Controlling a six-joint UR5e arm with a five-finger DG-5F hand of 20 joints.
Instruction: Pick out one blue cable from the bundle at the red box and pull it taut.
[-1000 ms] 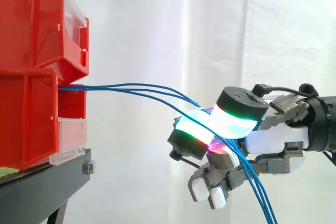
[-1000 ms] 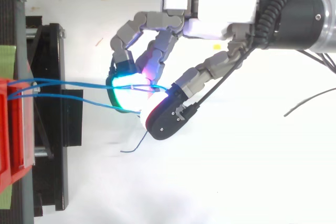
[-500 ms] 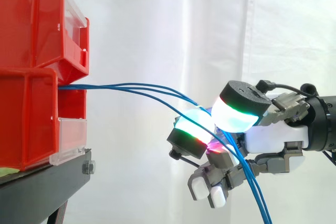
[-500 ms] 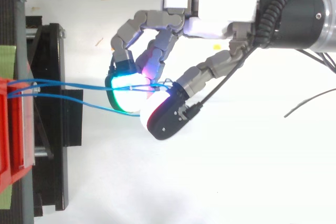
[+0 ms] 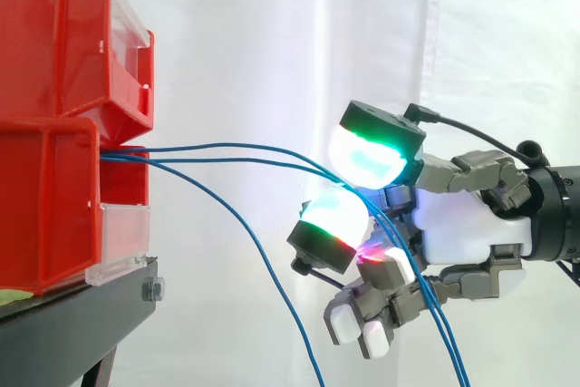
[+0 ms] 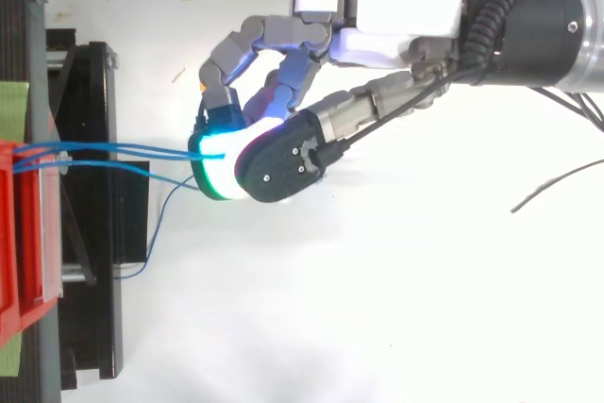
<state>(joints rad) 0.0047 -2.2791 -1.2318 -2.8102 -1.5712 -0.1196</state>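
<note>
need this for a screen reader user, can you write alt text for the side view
A robot hand reaches in from the right, its fingers curled round two blue cables that run across from stacked red bins on the left and hang down past the hand. A third blue cable droops loose from the bins to the bottom edge.

Black stand (image 5: 77, 319) with corner bolt (image 5: 152, 290), lower red bin (image 5: 45, 206) seated directly on it, upper red bin (image 5: 63, 38) stacked above.
</note>
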